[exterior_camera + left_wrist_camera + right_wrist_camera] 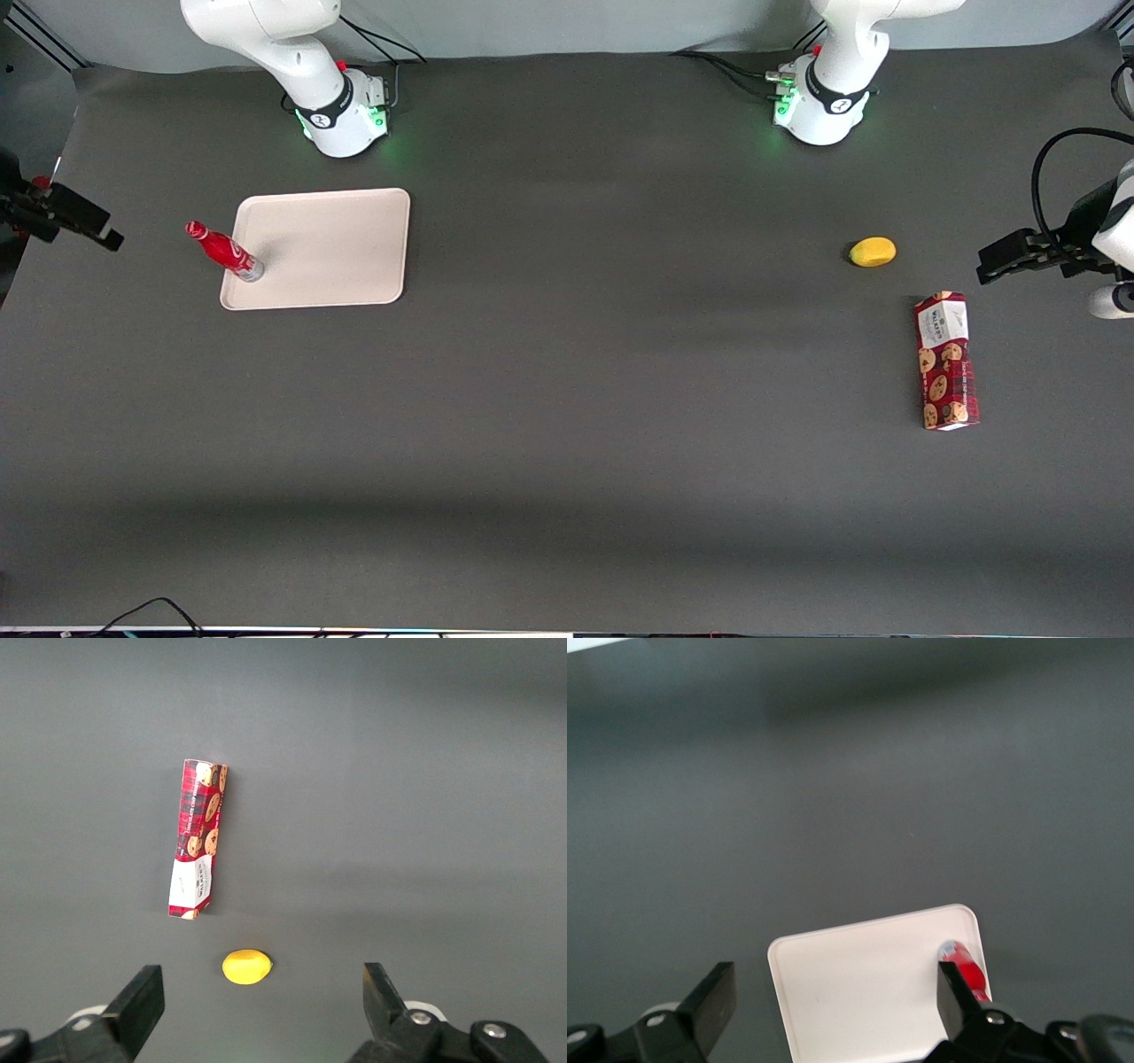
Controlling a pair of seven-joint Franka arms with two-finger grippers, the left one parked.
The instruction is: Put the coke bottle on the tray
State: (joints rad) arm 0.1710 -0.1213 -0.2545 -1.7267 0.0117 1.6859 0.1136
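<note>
The coke bottle (223, 252), slim and red with a silvery base, stands on the cream tray (337, 248) close to the tray's rim toward the working arm's end of the table. My right gripper (102, 232) hangs apart from the bottle, farther out toward that same end. Its fingers are open with nothing between them. In the right wrist view the tray (859, 983) shows between the open gripper (834, 992), and the bottle (970, 973) peeks out beside one finger (952, 992).
A yellow lemon-like fruit (873, 252) and a red cookie box (946, 361) lie toward the parked arm's end of the table, the box nearer the front camera. Both also show in the left wrist view, the fruit (246, 966) and the box (198, 839).
</note>
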